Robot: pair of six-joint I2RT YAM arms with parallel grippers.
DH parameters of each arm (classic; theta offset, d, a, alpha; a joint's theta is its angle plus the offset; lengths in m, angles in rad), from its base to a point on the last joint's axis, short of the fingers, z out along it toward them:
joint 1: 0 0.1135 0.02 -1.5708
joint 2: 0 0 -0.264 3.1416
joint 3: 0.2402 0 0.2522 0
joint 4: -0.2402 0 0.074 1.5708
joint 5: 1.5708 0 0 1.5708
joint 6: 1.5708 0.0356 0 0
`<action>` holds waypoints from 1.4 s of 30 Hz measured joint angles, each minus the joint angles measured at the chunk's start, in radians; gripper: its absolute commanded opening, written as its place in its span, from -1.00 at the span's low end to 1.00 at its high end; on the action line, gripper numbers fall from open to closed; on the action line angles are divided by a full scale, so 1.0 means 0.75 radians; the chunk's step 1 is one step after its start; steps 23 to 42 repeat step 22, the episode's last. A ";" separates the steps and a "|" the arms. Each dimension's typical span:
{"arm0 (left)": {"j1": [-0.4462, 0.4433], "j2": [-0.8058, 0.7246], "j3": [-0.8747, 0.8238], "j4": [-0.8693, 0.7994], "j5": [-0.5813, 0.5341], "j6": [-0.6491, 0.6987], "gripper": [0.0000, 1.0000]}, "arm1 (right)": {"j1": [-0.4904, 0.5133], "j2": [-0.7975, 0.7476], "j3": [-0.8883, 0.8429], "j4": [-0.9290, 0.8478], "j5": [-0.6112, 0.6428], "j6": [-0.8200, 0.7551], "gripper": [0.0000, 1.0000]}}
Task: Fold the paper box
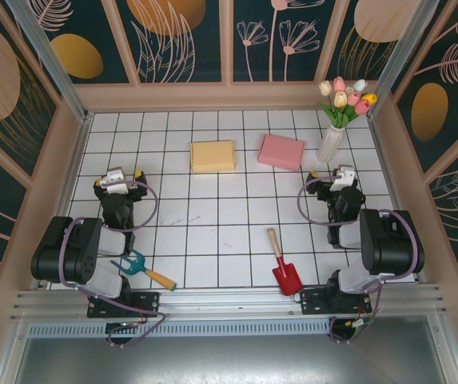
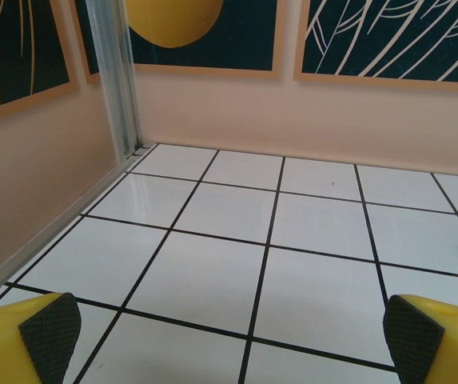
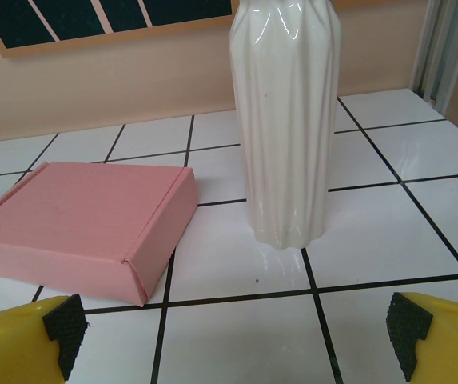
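Note:
Two closed paper boxes lie flat at the back of the tiled table: a yellow box [image 1: 213,156] left of centre and a pink box [image 1: 281,151] to its right. The pink box [image 3: 85,228] sits ahead and to the left of my right gripper [image 3: 236,340], which is open with nothing between its fingers. My left gripper [image 2: 232,340] is open too, over bare tiles near the left wall. From above, the left gripper [image 1: 119,180] rests at the left side and the right gripper [image 1: 342,178] at the right side, both well short of the boxes.
A white vase [image 1: 330,142] with tulips stands close in front of the right gripper, and this ribbed vase [image 3: 286,120] is right of the pink box. A red trowel [image 1: 283,266] and a teal hand rake [image 1: 142,269] lie near the front edge. Walls enclose the table.

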 measured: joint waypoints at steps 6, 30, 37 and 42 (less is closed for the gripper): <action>0.000 0.000 0.000 0.000 0.000 0.000 0.98 | 0.000 0.000 0.000 0.000 0.000 0.000 0.98; 0.045 0.001 0.036 -0.054 0.067 -0.010 0.98 | 0.000 0.000 0.000 -0.001 0.000 0.000 0.98; 0.045 0.001 0.036 -0.054 0.067 -0.010 0.98 | 0.000 0.000 0.000 -0.001 0.000 0.000 0.98; 0.045 0.001 0.036 -0.054 0.067 -0.010 0.98 | 0.000 0.000 0.000 -0.001 0.000 0.000 0.98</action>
